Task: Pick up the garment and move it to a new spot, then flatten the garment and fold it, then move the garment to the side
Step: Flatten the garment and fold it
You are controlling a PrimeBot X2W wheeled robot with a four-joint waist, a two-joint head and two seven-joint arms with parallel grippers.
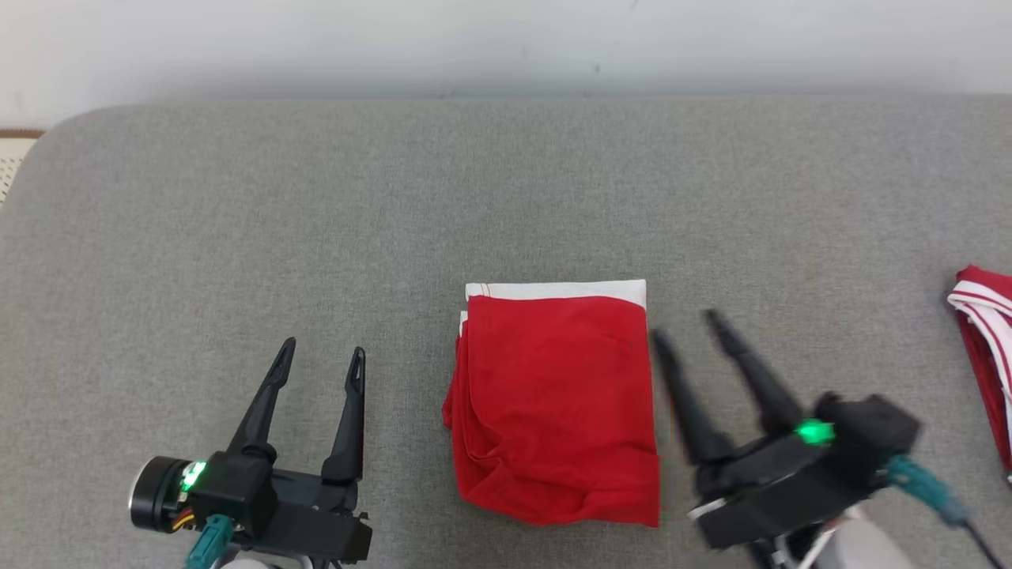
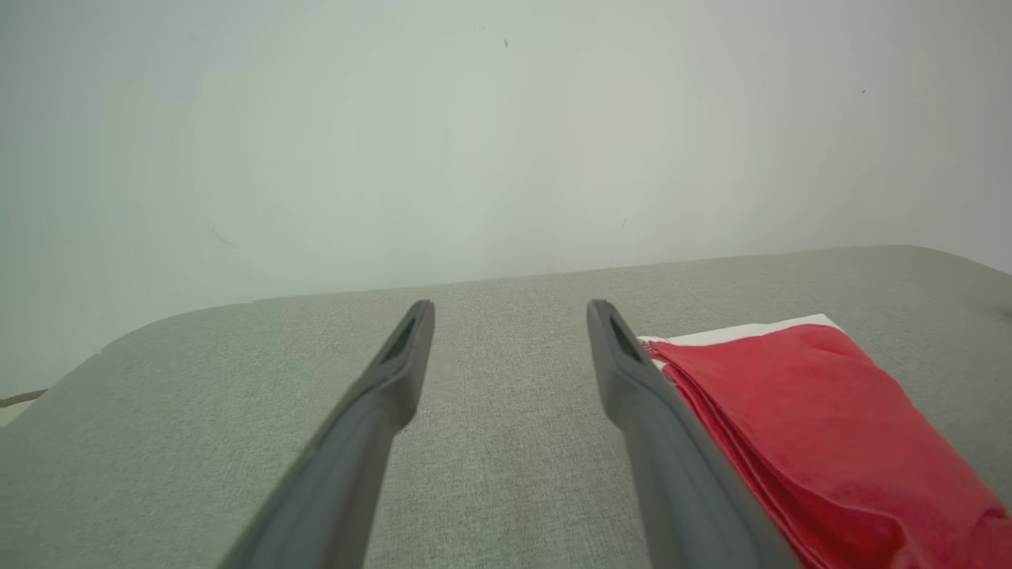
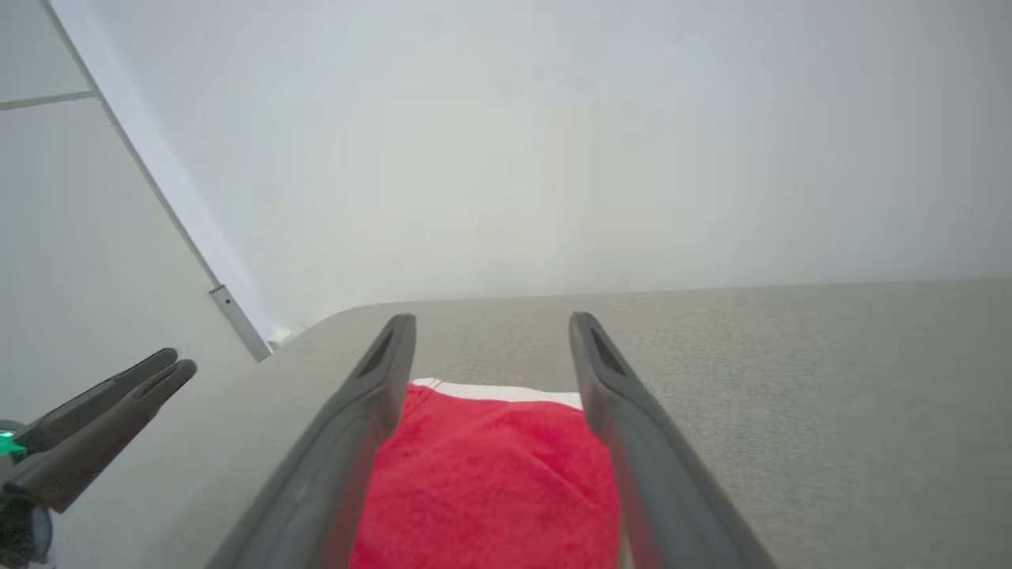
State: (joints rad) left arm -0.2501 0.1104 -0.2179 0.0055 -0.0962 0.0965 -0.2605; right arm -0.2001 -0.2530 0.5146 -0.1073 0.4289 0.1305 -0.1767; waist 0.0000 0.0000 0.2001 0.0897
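Observation:
The garment [image 1: 555, 403] is red with a white band along its far edge, folded into a rectangle on the grey surface, near the front and middle. My right gripper [image 1: 686, 325] is open just off its right edge, blurred, fingers pointing up and left, holding nothing. Through the right wrist view the garment [image 3: 490, 474] lies below and between the open fingers [image 3: 371, 379]. My left gripper [image 1: 322, 352] stands open to the garment's left, well apart from it, empty. In the left wrist view the garment [image 2: 822, 427] lies to the right of the open fingers [image 2: 403, 348].
Another red cloth with white stripes [image 1: 987, 348] lies at the right edge of the grey padded surface [image 1: 316, 221]. A pale wall [image 1: 506, 39] runs behind the surface's far edge. My left gripper [image 3: 103, 411] also appears at the left of the right wrist view.

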